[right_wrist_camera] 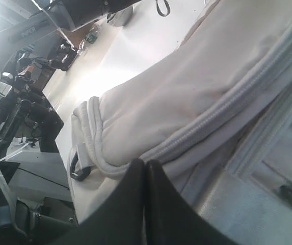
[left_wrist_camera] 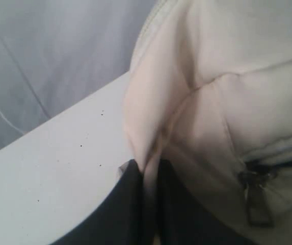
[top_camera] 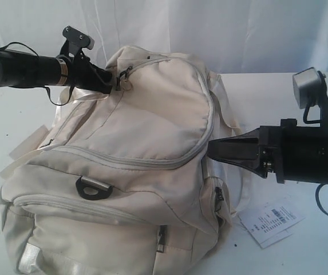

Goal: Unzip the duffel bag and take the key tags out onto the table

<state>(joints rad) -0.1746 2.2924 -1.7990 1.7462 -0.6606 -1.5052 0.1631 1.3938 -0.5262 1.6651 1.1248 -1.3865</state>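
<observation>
We count one zipped duffel bag (top_camera: 141,132) on the counter (top_camera: 301,258), contents hidden, one paper tag (top_camera: 272,222), left gripper (left_wrist_camera: 148,166) pinching its fabric, right gripper (right_wrist_camera: 144,163) closed, empty

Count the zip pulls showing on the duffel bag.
3 zip pulls: one up top, one on the right side, one low in front. Others may be hidden.

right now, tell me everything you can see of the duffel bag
The duffel bag is large, cream-white soft fabric, slumped on the white table. A curved flap with a closed zip covers its top; more zipped pockets lie below, with a dark D-ring on the front. A metal zip pull hangs at one end, where the left claw pinches a fold of fabric. The shut right claw has its tip at the flap's opposite edge.
</observation>
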